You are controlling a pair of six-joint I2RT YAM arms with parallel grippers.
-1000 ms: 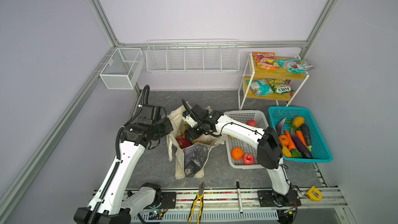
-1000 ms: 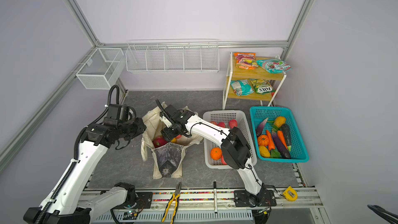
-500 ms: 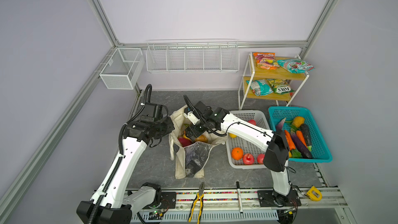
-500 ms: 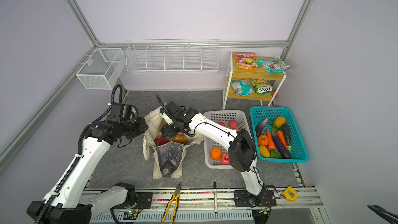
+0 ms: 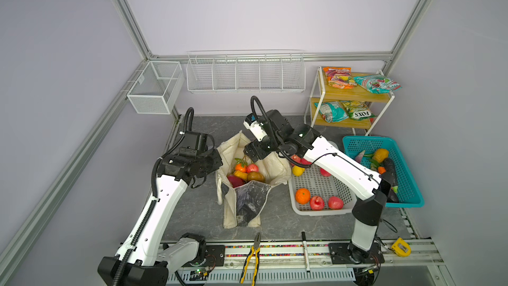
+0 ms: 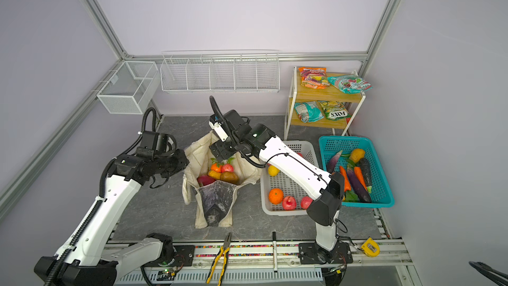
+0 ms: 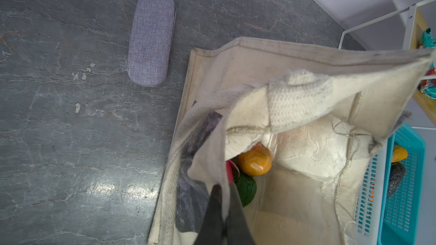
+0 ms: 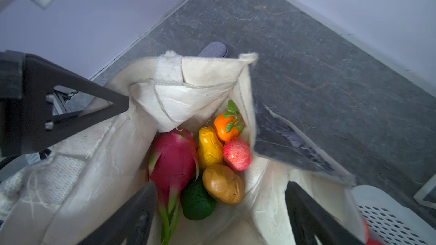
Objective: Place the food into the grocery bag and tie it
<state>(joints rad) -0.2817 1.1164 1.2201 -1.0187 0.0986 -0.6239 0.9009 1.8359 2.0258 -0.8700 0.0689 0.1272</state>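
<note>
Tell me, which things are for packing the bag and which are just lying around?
For the job: grocery bag, dragon fruit, orange, red apples.
Just lying about: pliers, grey case, tape measure, wire rack.

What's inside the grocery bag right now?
The grocery bag holds a dragon fruit, yellow pear, orange, red apple, brown fruit and green fruit. Anything beneath them is covered.

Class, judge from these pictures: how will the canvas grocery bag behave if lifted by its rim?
Probably floppy: the grocery bag rim folds and sags where the left gripper pinches it. Likely bottom-heavy, with fruit piled inside.
</note>
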